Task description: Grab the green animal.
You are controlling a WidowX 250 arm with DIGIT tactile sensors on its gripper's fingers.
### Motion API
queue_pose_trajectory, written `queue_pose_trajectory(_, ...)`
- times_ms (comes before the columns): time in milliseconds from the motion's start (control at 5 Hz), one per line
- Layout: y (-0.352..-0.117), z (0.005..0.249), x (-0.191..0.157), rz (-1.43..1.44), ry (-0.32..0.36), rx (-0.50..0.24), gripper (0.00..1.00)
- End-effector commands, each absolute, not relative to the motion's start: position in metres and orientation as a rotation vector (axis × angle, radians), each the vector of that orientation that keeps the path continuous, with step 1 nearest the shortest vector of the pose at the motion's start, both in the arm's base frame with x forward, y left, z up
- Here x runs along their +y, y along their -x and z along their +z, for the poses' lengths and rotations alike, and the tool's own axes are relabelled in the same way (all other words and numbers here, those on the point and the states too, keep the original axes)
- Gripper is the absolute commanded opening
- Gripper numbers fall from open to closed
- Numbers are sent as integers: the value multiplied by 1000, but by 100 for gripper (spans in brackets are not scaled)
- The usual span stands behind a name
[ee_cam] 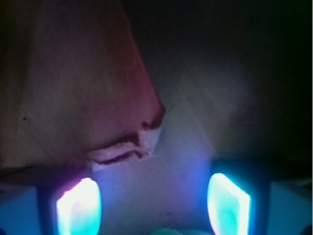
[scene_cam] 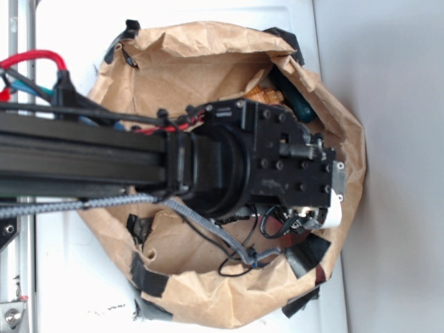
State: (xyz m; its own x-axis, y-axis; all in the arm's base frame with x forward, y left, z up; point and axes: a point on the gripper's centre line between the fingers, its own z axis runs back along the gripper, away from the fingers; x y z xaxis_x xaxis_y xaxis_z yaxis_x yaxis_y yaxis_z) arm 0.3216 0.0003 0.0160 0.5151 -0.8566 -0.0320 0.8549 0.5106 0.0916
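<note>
In the wrist view my gripper (ee_cam: 154,198) is open, its two glowing fingers (ee_cam: 79,208) set wide apart over the brown paper floor of a bag. Only a small sliver of the green animal (ee_cam: 168,231) shows, at the bottom edge between the fingers; nothing is gripped. In the exterior view the black gripper head (scene_cam: 298,170) reaches down into the paper bag (scene_cam: 208,62) and hides the green animal beneath it.
A torn fold of the bag's paper (ee_cam: 127,147) hangs just ahead of the left finger. An orange object (scene_cam: 258,90) and a dark teal one (scene_cam: 295,100) lie at the bag's far side. Black tape (scene_cam: 149,281) patches the rim.
</note>
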Motion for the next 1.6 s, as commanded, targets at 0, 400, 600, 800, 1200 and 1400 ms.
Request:
queue_pose_trajectory(0,-319,40,2,-1049,-66,-87,100)
queue_pose_trajectory(400,-273,95,5,-1061,-2,-155,100)
queue_pose_trajectory(600,-278,102,27,-1047,7,-174,100)
queue_pose_trajectory(800,-287,96,39,-1033,-7,-168,100)
queue_pose_trajectory(1200,-312,72,37,-987,-42,-117,100)
queue_pose_trajectory(1400,-316,51,28,-994,-76,-61,100)
